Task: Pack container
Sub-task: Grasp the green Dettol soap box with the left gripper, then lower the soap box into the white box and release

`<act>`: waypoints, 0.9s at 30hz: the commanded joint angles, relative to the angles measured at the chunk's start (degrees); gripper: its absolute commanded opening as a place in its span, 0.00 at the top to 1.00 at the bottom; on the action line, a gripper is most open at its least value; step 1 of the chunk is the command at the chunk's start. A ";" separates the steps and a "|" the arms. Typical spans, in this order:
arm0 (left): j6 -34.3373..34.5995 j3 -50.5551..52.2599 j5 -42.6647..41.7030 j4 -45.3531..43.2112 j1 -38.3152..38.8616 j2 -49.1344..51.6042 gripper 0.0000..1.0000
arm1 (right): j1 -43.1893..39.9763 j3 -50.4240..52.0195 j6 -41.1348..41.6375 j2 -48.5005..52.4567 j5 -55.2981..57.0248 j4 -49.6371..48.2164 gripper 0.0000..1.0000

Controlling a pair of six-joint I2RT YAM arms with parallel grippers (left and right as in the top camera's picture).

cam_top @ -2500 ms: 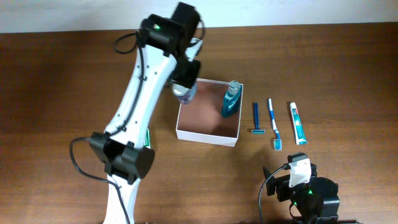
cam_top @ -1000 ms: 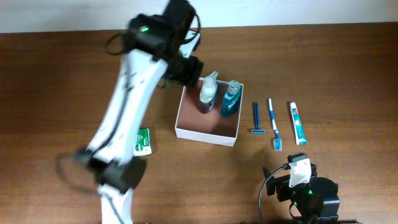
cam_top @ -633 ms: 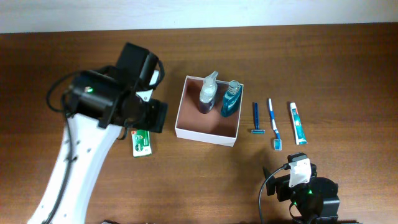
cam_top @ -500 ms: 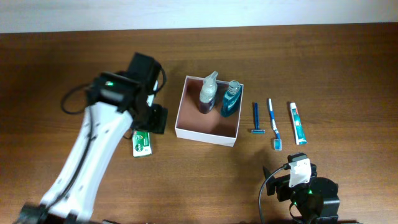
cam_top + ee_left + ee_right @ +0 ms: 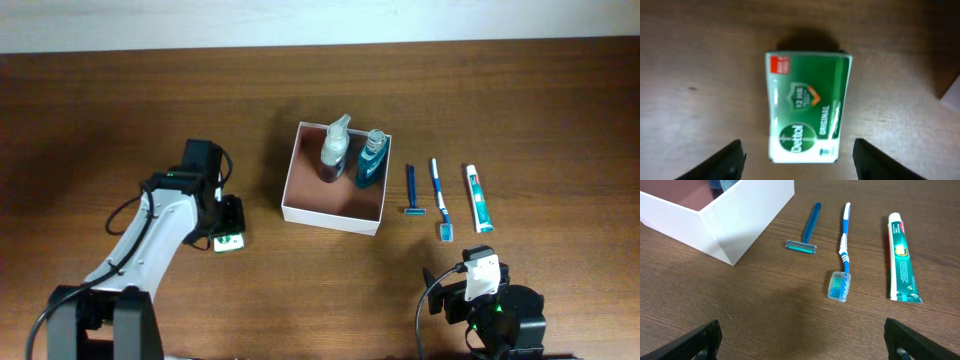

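Note:
The container is a square white-walled box with a pinkish-brown inside at the table's middle. A spray bottle and a blue bottle stand in its far part. A green Dettol soap box lies flat on the table left of the container. My left gripper hovers over it, open and empty, its fingertips wide on either side of the box's near end. My right gripper is open and empty, low near the front edge. It faces the razor and toothbrush.
Right of the container lie a blue razor, a blue-white toothbrush and a toothpaste tube side by side. All three also show in the right wrist view: razor, toothbrush, tube.
My left arm left the spray bottle standing in the container, then swung left and down to hover over the green soap box. The right arm has not moved.

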State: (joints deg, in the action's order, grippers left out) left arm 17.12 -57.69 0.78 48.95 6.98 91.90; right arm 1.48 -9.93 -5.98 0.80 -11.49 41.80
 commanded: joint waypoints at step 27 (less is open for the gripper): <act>-8.31 -32.06 -3.69 24.65 0.94 8.74 0.76 | -0.42 0.31 0.50 -0.39 0.55 -0.07 0.01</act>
State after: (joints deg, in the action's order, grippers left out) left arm 12.78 -79.44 -1.56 69.04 7.01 100.92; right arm 1.48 -9.93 -5.96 0.82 -11.49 41.74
